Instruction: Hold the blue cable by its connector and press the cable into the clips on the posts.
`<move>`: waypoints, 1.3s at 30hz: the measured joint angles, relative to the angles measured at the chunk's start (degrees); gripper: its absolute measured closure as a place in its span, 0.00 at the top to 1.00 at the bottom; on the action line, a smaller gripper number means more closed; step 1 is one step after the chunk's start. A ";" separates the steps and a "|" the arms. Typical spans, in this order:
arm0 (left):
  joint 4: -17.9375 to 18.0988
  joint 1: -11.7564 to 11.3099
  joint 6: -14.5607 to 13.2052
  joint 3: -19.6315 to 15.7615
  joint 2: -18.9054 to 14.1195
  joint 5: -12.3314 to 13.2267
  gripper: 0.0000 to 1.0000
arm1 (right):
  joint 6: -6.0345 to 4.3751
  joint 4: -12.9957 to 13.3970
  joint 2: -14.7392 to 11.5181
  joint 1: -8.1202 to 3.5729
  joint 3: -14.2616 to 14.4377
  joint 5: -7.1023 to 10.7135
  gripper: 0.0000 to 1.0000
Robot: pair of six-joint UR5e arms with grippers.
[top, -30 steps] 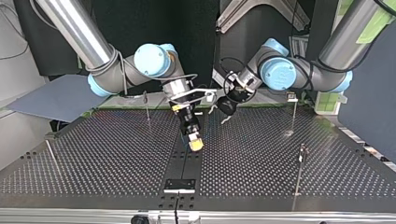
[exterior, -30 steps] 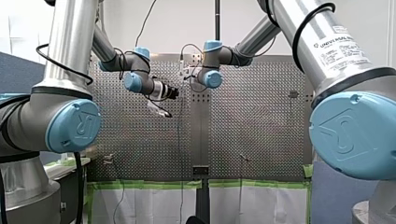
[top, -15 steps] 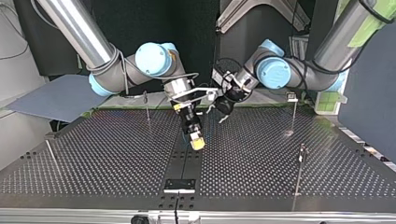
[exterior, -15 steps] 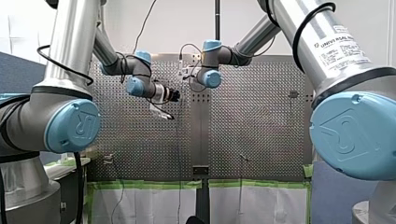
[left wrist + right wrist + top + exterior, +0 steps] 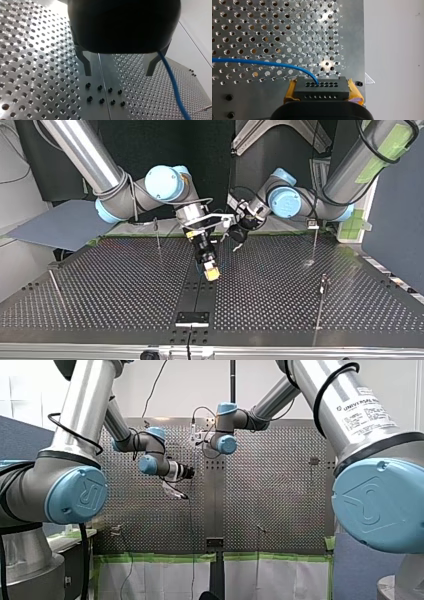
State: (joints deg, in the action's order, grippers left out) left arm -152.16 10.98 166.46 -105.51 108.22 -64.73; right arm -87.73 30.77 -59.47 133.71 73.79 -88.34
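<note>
My right gripper (image 5: 322, 85) is shut on a black connector (image 5: 322, 93), gripped between its yellow pads (image 5: 290, 91). The blue cable (image 5: 262, 62) leaves the connector's face and curves away over the perforated plate. In the top view this gripper (image 5: 211, 273) hangs low over the table's dark centre strip. My left gripper (image 5: 118, 71) is open with nothing between its metal fingers (image 5: 85, 64). The blue cable (image 5: 175, 87) runs just outside one of them. In the top view the left gripper (image 5: 236, 240) sits behind my right gripper, close to its wrist.
Thin posts stand around the table in the top view: one at the back left (image 5: 157, 234), one at the back right (image 5: 315, 240), one at the right (image 5: 322, 292) and one at the front left (image 5: 55, 287). A black block (image 5: 192, 318) sits at the front centre.
My left arm has swung toward the top view's left, bringing its gripper nearer my right wrist; in the front view it has dropped a little. My right gripper has barely moved.
</note>
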 joint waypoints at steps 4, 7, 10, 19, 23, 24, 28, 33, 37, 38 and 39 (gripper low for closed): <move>0.27 -0.06 -0.79 -0.06 0.04 -0.69 1.00 | 0.00 -0.04 0.00 0.01 0.00 0.00 0.00; 0.15 -0.12 -1.88 -0.10 -0.03 -1.24 1.00 | 0.00 -0.07 0.00 0.01 0.00 0.00 0.00; -0.10 -0.19 -3.16 -0.14 -0.18 -1.81 1.00 | 0.00 -0.08 0.00 0.01 0.00 0.00 0.00; 1.17 -0.63 -7.98 -0.38 -3.24 -5.92 0.58 | 0.01 -0.09 0.00 0.02 0.00 0.02 0.00; 1.76 -0.72 -10.01 -0.37 -5.22 -6.64 0.40 | 0.00 -0.05 0.00 0.01 0.00 0.00 0.00; 1.71 -0.71 -10.58 -0.40 -5.77 -6.64 0.40 | 0.00 -0.04 0.01 0.02 0.00 0.00 0.00; 1.68 -0.56 -12.26 -0.53 -6.77 -6.62 0.17 | 0.00 -0.03 0.00 0.03 0.00 0.05 0.00; 2.80 -0.07 -14.61 -0.82 -7.01 -6.82 0.01 | 0.00 -0.09 0.00 0.15 0.00 0.08 0.00; 4.79 0.19 -16.36 -1.22 -7.01 -6.90 0.01 | 0.04 -0.15 0.00 0.18 0.00 0.09 0.00; 5.24 0.22 -16.44 -1.32 -7.02 -6.91 0.01 | 0.05 -0.16 0.00 0.19 0.00 0.09 0.00; 5.80 0.25 -16.33 -1.44 -7.02 -6.89 0.01 | 0.06 -0.16 0.00 0.18 0.00 0.09 0.00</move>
State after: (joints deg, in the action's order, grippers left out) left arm -146.36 11.23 150.13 -106.95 101.20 -71.62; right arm -87.67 30.60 -59.47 133.89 73.79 -88.25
